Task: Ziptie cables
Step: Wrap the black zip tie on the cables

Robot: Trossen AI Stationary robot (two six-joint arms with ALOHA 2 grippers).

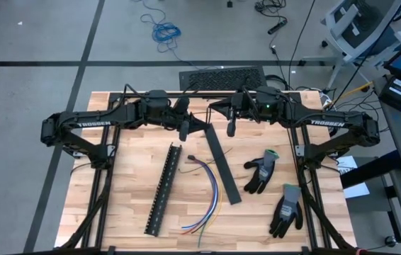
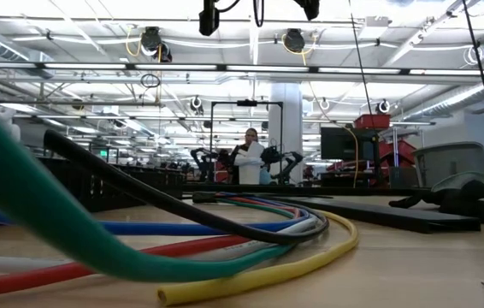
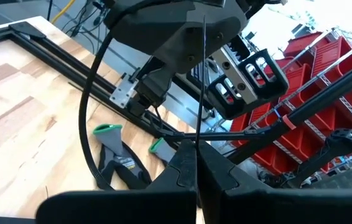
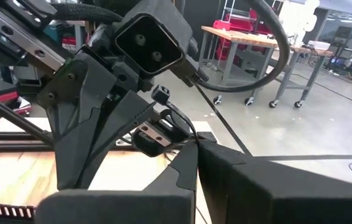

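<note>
The cables are a loose curved bundle of coloured wires lying flat on the wooden table's middle. They fill the foreground of the low view. Both arms are raised over the table's far side, and their grippers face each other. My left gripper is shut on a thin dark zip tie. My right gripper is shut. In the right wrist view the thin dark zip tie passes beside its fingers; whether they touch it I cannot tell. My left gripper pinches the thin zip tie between its two fingers, and the strand comes out of the seam at their free ends. The fingers point about level toward the table's right. The tie is lifted clear of the table and stands up across the front of the right gripper.
A black slotted strip lies left of the cables and a flat black strip right of them. Two grey gloves lie at the right. A keyboard sits behind the far edge. A person stands far off.
</note>
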